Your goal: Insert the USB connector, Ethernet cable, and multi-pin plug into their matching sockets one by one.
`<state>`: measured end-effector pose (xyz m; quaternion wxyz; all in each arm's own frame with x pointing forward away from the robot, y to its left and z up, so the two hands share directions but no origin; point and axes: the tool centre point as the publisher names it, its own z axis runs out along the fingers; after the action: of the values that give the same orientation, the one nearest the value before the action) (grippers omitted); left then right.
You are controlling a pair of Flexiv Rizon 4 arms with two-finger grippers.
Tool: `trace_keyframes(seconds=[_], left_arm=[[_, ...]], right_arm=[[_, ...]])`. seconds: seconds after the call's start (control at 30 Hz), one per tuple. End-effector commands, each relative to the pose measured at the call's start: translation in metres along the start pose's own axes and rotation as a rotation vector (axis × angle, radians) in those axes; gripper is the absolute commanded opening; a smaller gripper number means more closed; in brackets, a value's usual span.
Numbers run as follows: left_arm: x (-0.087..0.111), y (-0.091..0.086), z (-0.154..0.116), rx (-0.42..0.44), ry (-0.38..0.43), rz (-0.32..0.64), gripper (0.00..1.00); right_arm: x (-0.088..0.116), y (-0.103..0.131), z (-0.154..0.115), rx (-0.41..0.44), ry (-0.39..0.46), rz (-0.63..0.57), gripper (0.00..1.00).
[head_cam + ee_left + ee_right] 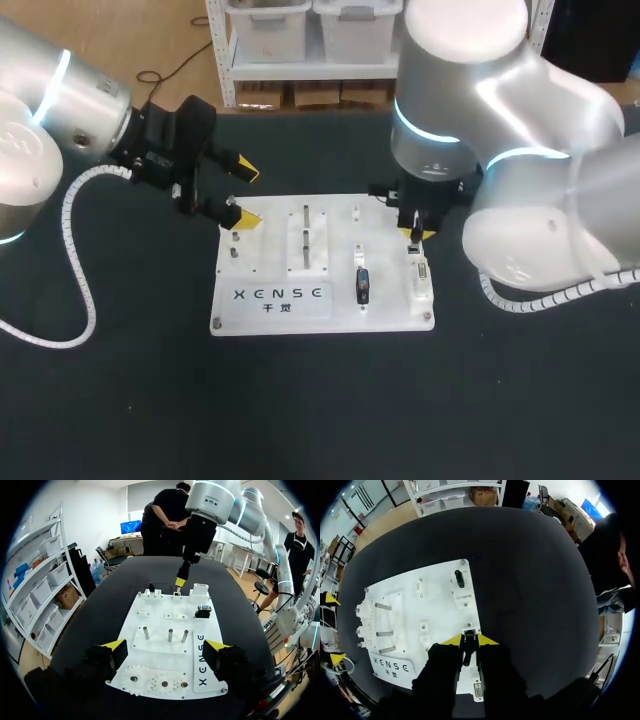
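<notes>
White board is lying on black bench, black plug is standing on it, fingers are showing yellow tips.

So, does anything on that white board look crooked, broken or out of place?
Nothing stands out. The white board lies flat on the table, its pegs upright. The right fingers pinch a small dark plug at its edge; the left fingers hang open beside it.
</notes>
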<state>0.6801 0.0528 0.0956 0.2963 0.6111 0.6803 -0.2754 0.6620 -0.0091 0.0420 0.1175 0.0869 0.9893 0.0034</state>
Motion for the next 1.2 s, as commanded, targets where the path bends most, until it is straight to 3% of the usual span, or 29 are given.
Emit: trace_keyframes(seconds=[0.03,1.2], left_arm=[[0.002,0.001,0.001,0.000,-0.005,0.003,1.00],[0.002,0.001,0.001,0.000,-0.005,0.003,1.00]], right_arm=[[-0.001,-0.002,0.006,0.001,-0.011,0.016,0.00],[-0.006,0.000,0.018,0.007,-0.020,-0.008,0.00]])
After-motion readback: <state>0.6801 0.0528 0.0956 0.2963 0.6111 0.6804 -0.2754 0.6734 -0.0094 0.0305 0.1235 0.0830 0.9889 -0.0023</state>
